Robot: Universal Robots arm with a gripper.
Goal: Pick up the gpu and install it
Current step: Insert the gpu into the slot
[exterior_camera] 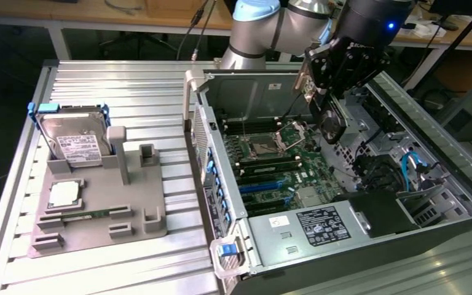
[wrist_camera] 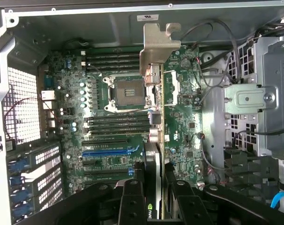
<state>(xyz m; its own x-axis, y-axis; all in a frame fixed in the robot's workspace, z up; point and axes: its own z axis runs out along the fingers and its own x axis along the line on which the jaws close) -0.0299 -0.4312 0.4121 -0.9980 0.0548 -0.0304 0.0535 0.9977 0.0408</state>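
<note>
One gpu (wrist_camera: 153, 173) in play, and it's up in the air. The gripper (wrist_camera: 156, 200) has it clamped between two black fingers (wrist_camera: 132, 197), jaws narrowed onto the card's thin body. It hangs edge-on above the motherboard (wrist_camera: 188, 93), just beside the empty square CPU socket (wrist_camera: 125, 91), not touching the board. You can see the green circuit board edge, the black cooler on one face and the bent silver metal bracket (wrist_camera: 157, 51) at the far end.

In the exterior view, one silver-and-blue arm (exterior_camera: 257, 27) reaches over from the far side of the table. Its wrist points down into the single open computer case (exterior_camera: 244, 92), with the gripper (exterior_camera: 328, 98) and gpu (exterior_camera: 332, 126) inside the case's upper half.

Over on the exterior view's left, one grey moulded fixture (exterior_camera: 129, 203) sits on the ribbed aluminium table (exterior_camera: 113, 80). It carries one hard drive (exterior_camera: 76, 141) standing upright, one flat square processor (exterior_camera: 64, 193) and one narrow green memory stick (exterior_camera: 86, 214).
</note>
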